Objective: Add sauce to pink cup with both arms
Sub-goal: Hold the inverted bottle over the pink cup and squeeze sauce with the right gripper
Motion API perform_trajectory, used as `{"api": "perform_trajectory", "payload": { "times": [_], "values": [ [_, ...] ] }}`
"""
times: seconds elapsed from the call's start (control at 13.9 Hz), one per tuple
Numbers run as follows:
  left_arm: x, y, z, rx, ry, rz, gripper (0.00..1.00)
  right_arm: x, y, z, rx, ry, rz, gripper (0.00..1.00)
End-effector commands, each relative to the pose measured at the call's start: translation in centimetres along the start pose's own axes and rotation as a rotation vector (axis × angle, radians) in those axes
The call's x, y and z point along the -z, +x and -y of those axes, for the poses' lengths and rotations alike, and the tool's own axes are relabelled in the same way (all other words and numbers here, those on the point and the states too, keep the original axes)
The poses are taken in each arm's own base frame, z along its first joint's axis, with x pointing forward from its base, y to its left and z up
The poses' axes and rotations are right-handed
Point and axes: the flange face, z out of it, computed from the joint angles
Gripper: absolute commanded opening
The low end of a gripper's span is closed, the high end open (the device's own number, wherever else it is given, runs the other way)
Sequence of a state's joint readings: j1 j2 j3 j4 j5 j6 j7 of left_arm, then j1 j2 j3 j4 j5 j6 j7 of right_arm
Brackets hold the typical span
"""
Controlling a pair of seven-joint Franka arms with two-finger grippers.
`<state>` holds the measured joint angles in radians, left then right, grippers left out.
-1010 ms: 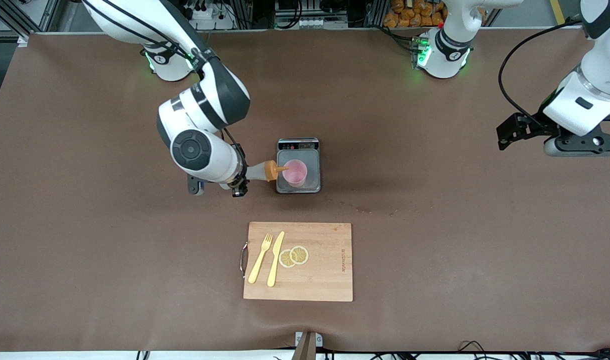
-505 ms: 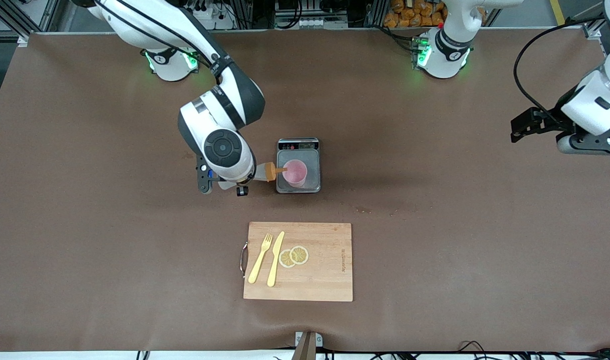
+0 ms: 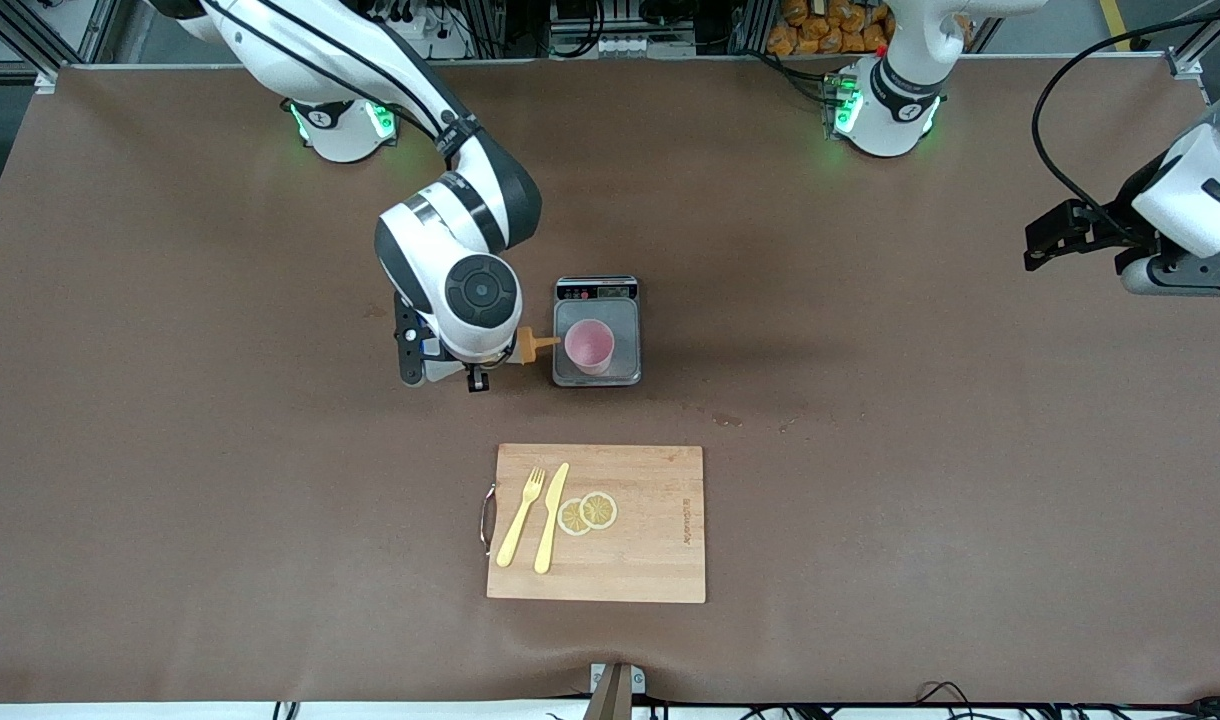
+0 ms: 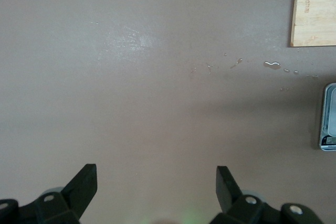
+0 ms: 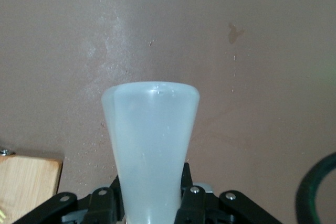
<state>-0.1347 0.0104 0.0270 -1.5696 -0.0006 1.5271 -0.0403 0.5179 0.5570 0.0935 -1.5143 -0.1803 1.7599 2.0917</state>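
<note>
The pink cup stands upright on a small grey scale in the middle of the table. My right gripper is shut on the sauce bottle and holds it above the table beside the scale, toward the right arm's end. Only the bottle's orange cap shows, its nozzle pointing at the cup and ending at the scale's edge. In the right wrist view the fingers clamp the translucent body. My left gripper is open and empty, waiting above bare table at the left arm's end; its jaws stand wide apart in the left wrist view.
A wooden cutting board lies nearer to the front camera than the scale, with a yellow fork, a yellow knife and lemon slices on it. Small wet spots mark the table between scale and board.
The right arm has drawn the bottle back from the cup toward its own end; the nozzle was over the cup's rim and is now off it. The left arm has barely moved.
</note>
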Motion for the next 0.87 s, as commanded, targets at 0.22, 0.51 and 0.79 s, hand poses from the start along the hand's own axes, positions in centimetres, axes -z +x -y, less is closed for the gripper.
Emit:
{"api": "perform_trajectory", "payload": {
  "times": [0.22, 0.51, 0.79],
  "values": [
    [0.8, -0.7, -0.3, 0.022, -0.013, 0.009, 1.00, 1.9, 0.8, 0.2, -0.041, 0.018, -0.040, 0.13],
    [0.9, -1.0, -0.3, 0.017, -0.011, 0.020, 1.00, 2.4, 0.1, 0.5, -0.037, 0.015, -0.063, 0.00],
    [0.8, -1.1, -0.3, 0.009, -0.014, 0.026, 1.00, 1.8, -1.7, 0.6, -0.064, 0.017, -0.070, 0.00]
  ]
}}
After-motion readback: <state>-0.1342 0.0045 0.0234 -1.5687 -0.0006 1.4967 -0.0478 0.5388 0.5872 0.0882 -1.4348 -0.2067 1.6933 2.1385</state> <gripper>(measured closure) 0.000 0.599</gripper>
